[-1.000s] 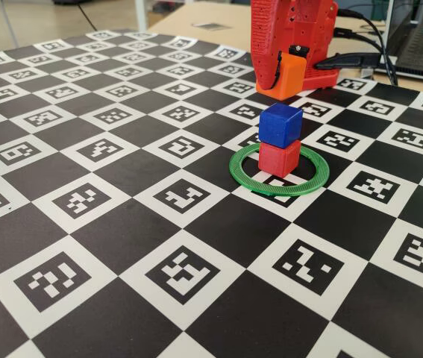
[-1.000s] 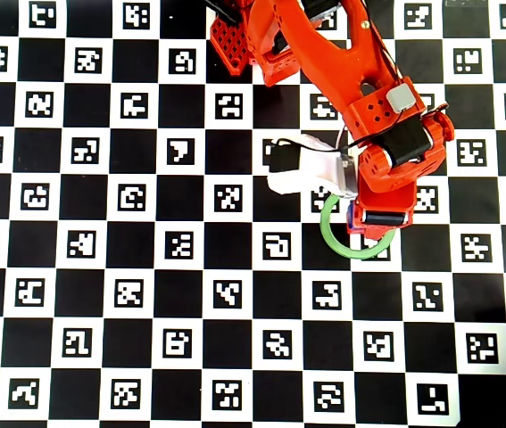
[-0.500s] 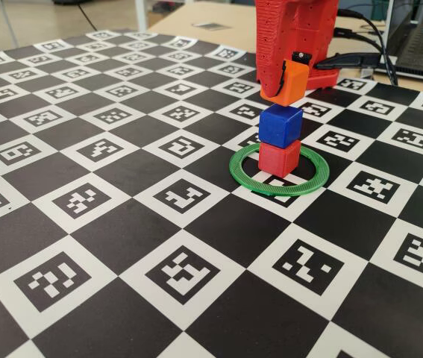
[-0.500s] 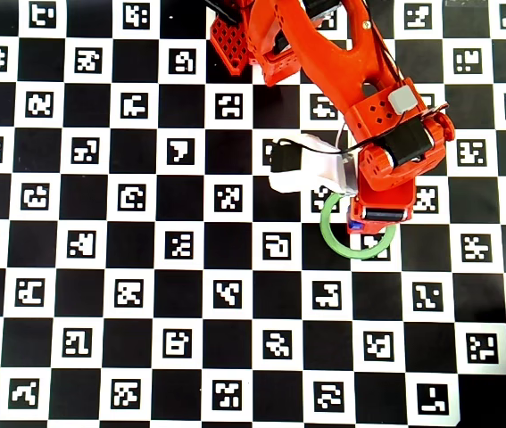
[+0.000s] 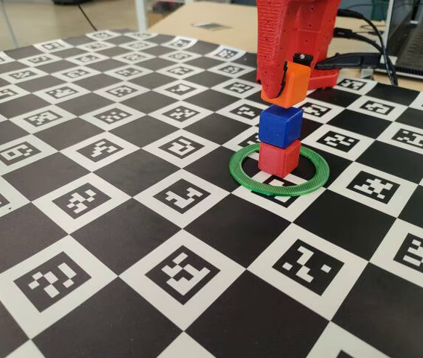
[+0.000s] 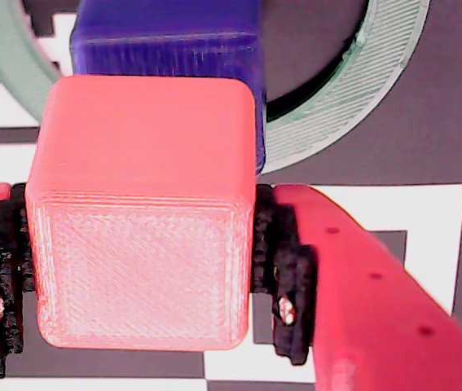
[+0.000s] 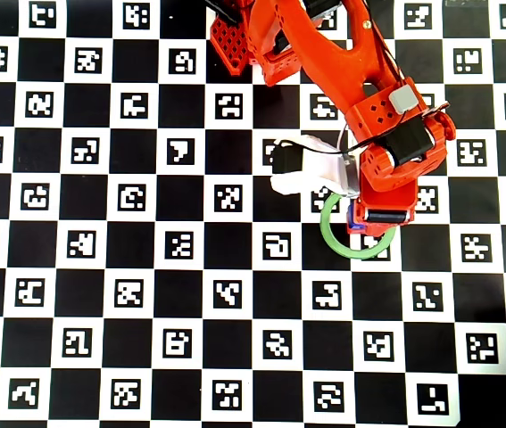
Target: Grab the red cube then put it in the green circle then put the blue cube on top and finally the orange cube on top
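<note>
Stack status: red cube (image 5: 279, 158) sits inside the green circle (image 5: 306, 183), blue cube (image 5: 280, 125) squarely on top of it. Both placed, last tier pending.

End effector (image 5: 283, 91) is clamped on the orange cube (image 5: 289, 83), pads pinching its two side faces. Wrist view confirms it: orange cube (image 6: 143, 213) fills the frame between the black pads (image 6: 283, 277), blue cube (image 6: 172, 37) visible just past its far edge. Side grip makes sense: it leaves the bottom face free to land flat.

Orange cube hangs just above the blue one in the fixed view, lower edge nearly at the blue top; cannot tell if they touch. It reads slightly tilted and offset toward 1 o'clock of the stack, so I'd judge it needs a small correction before release.

Clearance: ring is wide relative to the cubes, with bare checkered table (image 5: 121, 224) inside and all around it. Nothing else is near the stack. Overhead view has the arm covering the cubes, only a sliver of blue showing near the ring's middle; ring (image 7: 335, 245) mostly visible.

Risk, as a guess: the tower is narrow, so any sideways nudge on opening could topple it. A straight-up retreat looks open.
</note>
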`<action>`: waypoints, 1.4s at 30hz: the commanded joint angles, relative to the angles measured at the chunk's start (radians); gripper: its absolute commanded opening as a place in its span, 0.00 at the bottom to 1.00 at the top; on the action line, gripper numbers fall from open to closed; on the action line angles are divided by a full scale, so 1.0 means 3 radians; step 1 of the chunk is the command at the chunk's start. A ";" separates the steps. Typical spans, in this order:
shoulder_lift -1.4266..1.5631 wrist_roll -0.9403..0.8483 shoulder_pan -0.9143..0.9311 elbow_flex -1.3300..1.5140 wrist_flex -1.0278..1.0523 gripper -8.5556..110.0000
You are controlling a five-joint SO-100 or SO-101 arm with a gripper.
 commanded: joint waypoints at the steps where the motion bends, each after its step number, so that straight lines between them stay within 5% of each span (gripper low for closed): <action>1: 0.0138 0.0026 -0.0051 0.0005 -0.0061 0.11; 28: 0.0107 0.0020 -0.0031 0.0159 -0.0210 0.12; 42: 0.0179 0.0046 -0.0036 0.0194 -0.0184 0.29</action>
